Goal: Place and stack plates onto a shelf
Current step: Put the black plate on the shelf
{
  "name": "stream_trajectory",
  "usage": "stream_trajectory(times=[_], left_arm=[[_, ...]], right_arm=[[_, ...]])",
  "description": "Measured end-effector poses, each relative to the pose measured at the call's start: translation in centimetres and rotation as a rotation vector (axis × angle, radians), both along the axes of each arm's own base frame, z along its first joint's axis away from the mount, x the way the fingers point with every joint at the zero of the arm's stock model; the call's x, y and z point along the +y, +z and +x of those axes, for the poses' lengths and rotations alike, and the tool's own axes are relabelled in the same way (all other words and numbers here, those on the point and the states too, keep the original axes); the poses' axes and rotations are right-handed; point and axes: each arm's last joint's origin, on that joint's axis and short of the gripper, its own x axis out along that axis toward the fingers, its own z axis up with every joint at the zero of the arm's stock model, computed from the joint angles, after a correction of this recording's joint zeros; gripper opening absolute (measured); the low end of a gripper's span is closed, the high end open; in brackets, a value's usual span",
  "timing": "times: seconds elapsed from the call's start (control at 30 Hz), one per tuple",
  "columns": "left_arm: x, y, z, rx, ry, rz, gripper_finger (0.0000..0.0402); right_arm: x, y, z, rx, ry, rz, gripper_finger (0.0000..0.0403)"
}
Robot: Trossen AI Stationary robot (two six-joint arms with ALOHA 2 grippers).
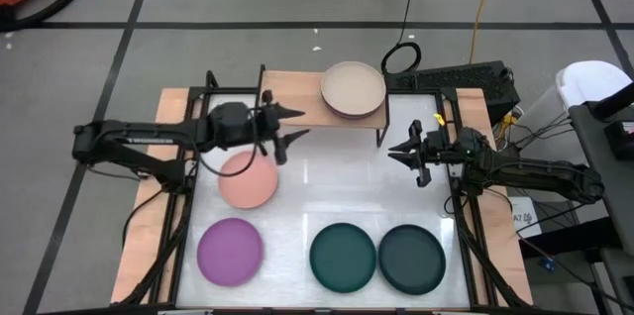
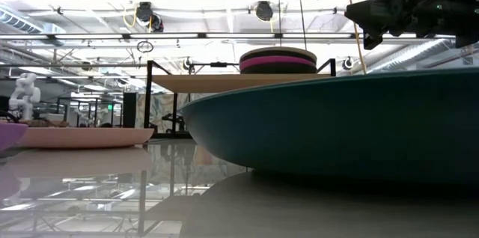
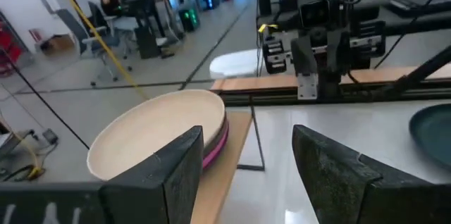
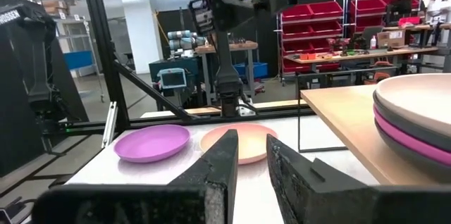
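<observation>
A white worktop (image 1: 327, 196) is being viewed from straight above, with two dark arms reaching in from the left and right edges of the frame. At the upper centre, a small wooden shelf (image 1: 297, 92) on thin black legs is being used as the stacking place. On its right half a stack of plates (image 1: 353, 89) is resting, with a beige plate on top and magenta and darker edges showing beneath it.

Four plates are lying on the worktop, well apart from the shelf. A salmon pink plate (image 1: 248, 179) is lying left of centre, a purple plate (image 1: 230, 252) at the lower left, a teal plate (image 1: 343, 255) at the lower centre, and a darker teal plate (image 1: 412, 258) just beside it to the right.

The left gripper (image 1: 295, 127) is being held above the worktop, between the shelf's left half and the salmon pink plate. Its jaws are about half open and nothing is being held in them. The right gripper (image 1: 399, 150) is hovering at the right of centre, near the shelf's right leg. Its jaws are nearly pressed together, with only a narrow gap, and they too are empty.

The step in hand appears to be the fetching of another plate, no plate being carried. The salmon pink plate is likely the next one, being nearest the left gripper. That move is calling for a descent to the plate's rim, a pinch on its edge, and a lift clear of the shelf board.
</observation>
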Motion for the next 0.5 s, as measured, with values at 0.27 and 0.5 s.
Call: stream_trajectory(times=[0.27,0.5], left_arm=[[-0.2,-1.6,-1.4,-0.062,0.001,0.003,0.0223],[-0.2,-1.7,-1.4,-0.055,0.000,0.010,0.0223]], right_arm=[[0.0,0.0,0.0,0.004,-0.002,0.002,0.0059],[-0.2,-0.2,0.1,0.018,-0.048,0.010,0.0059]])
